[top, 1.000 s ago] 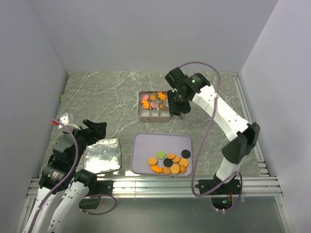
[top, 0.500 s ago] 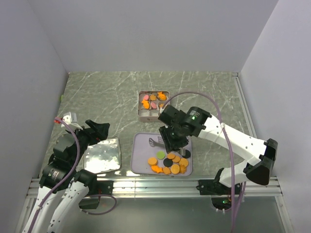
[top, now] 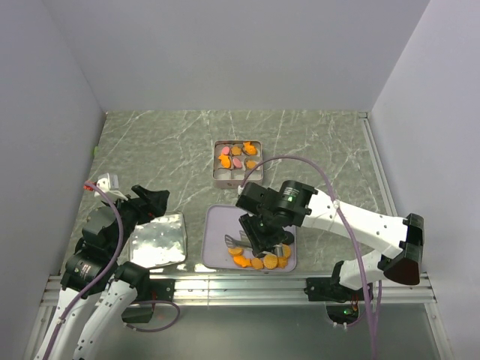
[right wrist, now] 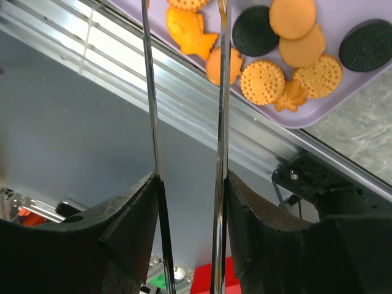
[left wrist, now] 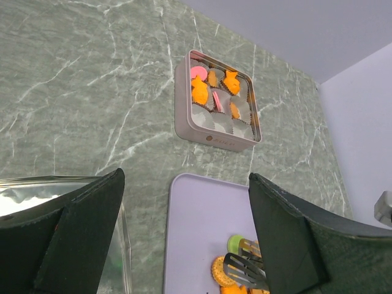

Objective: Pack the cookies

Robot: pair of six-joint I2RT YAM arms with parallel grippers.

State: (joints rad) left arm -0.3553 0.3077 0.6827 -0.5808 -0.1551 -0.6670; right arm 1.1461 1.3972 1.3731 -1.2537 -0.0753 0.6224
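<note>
Only left wrist: green cookie beside tongs

My left arm and right arm are white with black joints. A thin purple cable loops along each. My fingers are thick and black.

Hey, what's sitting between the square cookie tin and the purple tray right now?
Nothing. The left wrist view shows only bare marble table between the tin and the tray.
</note>
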